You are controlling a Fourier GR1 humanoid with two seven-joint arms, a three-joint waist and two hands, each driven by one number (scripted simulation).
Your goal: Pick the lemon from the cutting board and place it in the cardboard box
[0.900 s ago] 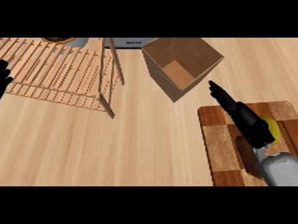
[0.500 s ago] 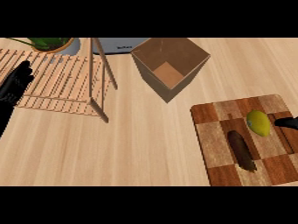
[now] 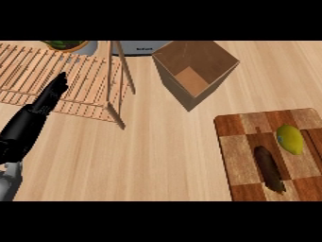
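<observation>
Nothing done yet: lemon (image 3: 290,139) lies on cutting board (image 3: 236,142), cardboard box (image 3: 212,61) empty; left robot hand (image 3: 50,97) straight-fingered, holding nothing (right unseen).

Light: bright, even, warm across the wooden counter (image 3: 163,156).
Shadows: a short one at the rack (image 3: 45,71) foot.
Cardboard box (image 3: 216,59): inner walls dimmer.
</observation>
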